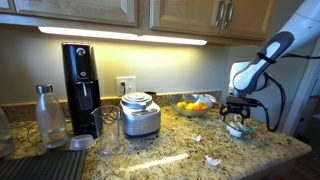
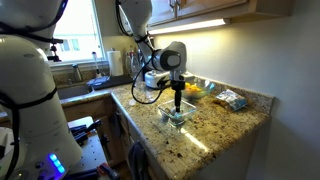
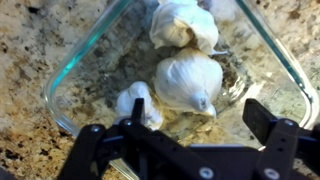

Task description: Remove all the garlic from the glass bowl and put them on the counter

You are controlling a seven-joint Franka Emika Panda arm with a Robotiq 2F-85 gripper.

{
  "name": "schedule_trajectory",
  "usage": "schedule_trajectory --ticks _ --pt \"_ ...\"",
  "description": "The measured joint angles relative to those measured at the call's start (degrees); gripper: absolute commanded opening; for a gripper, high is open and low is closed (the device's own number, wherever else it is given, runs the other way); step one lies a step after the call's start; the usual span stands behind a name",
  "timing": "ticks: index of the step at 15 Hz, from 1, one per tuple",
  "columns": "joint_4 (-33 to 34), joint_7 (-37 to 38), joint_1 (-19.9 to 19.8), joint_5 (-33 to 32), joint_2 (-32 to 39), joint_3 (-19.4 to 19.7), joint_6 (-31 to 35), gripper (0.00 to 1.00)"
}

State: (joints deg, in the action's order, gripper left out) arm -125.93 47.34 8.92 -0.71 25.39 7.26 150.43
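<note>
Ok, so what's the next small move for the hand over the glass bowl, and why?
Probably lower the hand straight down around the big middle garlic bulb and close. It hangs open right above the glass bowl, which holds at least three bulbs.

A: Arm, quick?
B: Glossy white robot arm of rounded shell links (image 1: 268,52), dark bands at the joints. The same fat white shells sit up close in an exterior view (image 2: 25,80).
A: Wrist end?
B: Pale grey rounded wrist block (image 2: 170,57) with a dark face. Below it is the black metal two-finger gripper (image 2: 178,103).
A: Cables?
B: Thin black cables (image 1: 283,98), looped beside the arm.
A: Wrist view detail?
B: Same gripper (image 3: 180,135) is matte black with angular link bars, blocky fingers (image 3: 272,128) and small round pivot pins. Any markings are too blurred to read.
</note>
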Motion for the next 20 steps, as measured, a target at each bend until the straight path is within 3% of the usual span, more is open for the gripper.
schedule_trajectory --ticks 5,12,20 --pt "0.14 1.16 1.2 -1.11 -0.01 0.55 -0.92 1.0" --pt "2.52 2.42 1.22 -0.76 0.14 0.27 -10.76 1.0" --pt "3.22 2.42 1.01 0.33 0.64 -1.2 -10.28 1.0"
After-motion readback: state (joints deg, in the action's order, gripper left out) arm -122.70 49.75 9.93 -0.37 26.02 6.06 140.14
